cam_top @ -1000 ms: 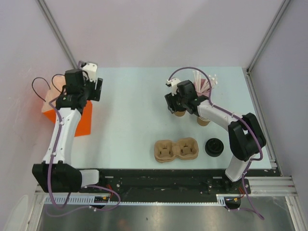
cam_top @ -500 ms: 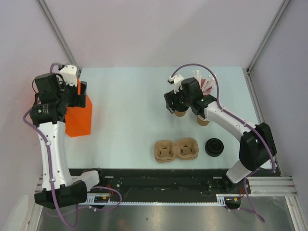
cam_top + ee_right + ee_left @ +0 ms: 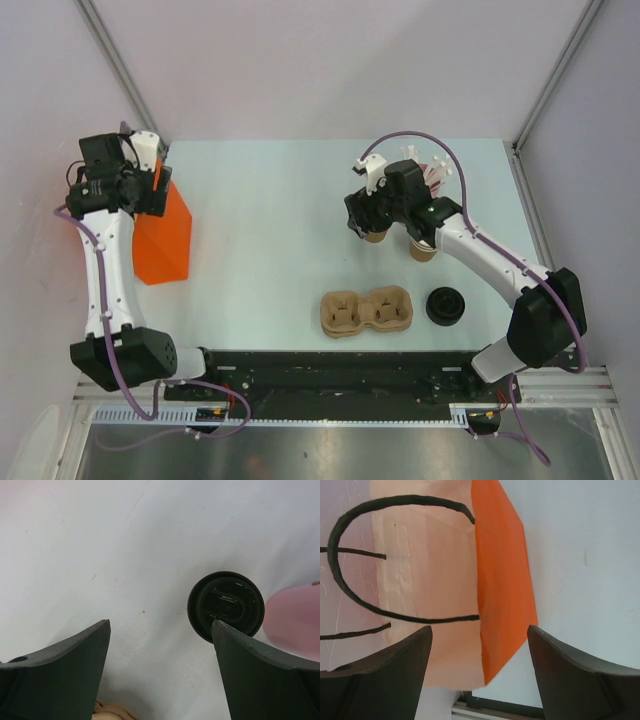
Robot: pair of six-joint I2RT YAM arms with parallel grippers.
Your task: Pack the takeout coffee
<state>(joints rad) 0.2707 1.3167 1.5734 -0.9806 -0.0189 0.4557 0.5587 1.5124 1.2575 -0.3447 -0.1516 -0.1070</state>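
Note:
The takeout coffee [image 3: 226, 606], seen from above as a round black lid, stands on the table beside the pink straw holder [image 3: 295, 620]. In the top view only its brown side [image 3: 375, 237] shows under my right gripper [image 3: 372, 222]. That gripper [image 3: 160, 622] is open and holds nothing, with the lid just off the tip of its right finger. My left gripper [image 3: 152, 186] hangs open over the orange paper bag [image 3: 165, 240] at the table's left edge. In the left wrist view the bag [image 3: 502, 580] and its black handles [image 3: 350, 587] lie beyond the open gripper [image 3: 479, 627].
A brown two-cup carrier [image 3: 366, 310] lies at the front middle, with a loose black lid [image 3: 446, 305] to its right. A stack of lidless brown cups [image 3: 422, 250] stands right of the coffee. The pink straw holder [image 3: 427, 180] stands behind the stack.
My right gripper's jaws have spread wider round the coffee. My left arm has swung left and slightly to the front, bringing its gripper over the orange bag's far corner.

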